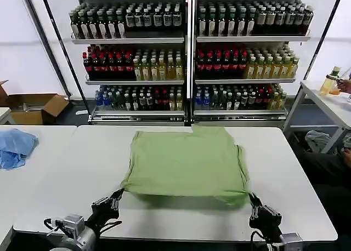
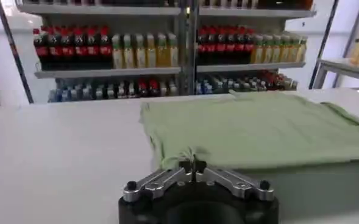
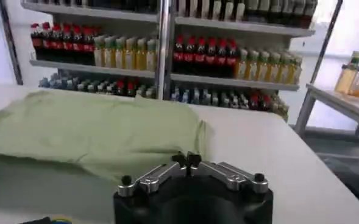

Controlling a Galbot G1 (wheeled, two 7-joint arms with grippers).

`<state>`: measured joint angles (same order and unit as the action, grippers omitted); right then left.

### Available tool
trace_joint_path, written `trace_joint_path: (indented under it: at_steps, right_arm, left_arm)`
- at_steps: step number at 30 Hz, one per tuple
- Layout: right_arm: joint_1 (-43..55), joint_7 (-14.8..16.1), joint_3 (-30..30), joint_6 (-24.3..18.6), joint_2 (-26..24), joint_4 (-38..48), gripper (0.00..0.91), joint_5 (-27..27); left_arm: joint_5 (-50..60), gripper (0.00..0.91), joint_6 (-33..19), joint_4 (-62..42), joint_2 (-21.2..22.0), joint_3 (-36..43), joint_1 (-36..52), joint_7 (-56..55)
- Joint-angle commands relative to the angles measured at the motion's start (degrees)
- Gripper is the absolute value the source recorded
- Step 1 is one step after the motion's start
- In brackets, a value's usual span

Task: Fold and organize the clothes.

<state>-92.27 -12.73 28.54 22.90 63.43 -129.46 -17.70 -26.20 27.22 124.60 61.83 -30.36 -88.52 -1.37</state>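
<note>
White rectangular table [image 1: 66, 174] w/ light green polo shirt [image 1: 184, 163] lying folded mid-table, near edge lifted. Left gripper [image 1: 118, 197] clamped on shirt's near-left corner, right gripper [image 1: 253, 200] clamped on near-right corner, both at table's front edge.

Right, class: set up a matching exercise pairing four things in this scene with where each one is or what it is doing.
Things:
1. polo shirt
2. light blue cloth
3. left tool
4. cardboard box

Places or states:
A. on the floor, far left
B. shut on the shirt's near left corner
C. spread on the middle table
D. bunched on the left table

Pairs: 1-C, 2-D, 3-B, 4-A
</note>
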Motion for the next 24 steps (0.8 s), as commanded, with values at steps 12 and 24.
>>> trace_joint_path:
  at_steps: [12, 24]
  right_arm:
    - [22.1, -0.2, -10.0, 1.0, -1.4, 17.6, 0.0, 0.8]
    - [25.0, 0.7, -12.9, 1.3, 0.5, 22.0, 0.0, 4.1]
  left_arm:
    - [0.8, 0.04, 0.8, -17.2, -2.0, 9.1, 17.8, -0.8]
    - [2.5, 0.03, 0.3, -20.7, -1.1, 11.0, 20.5, -1.6]
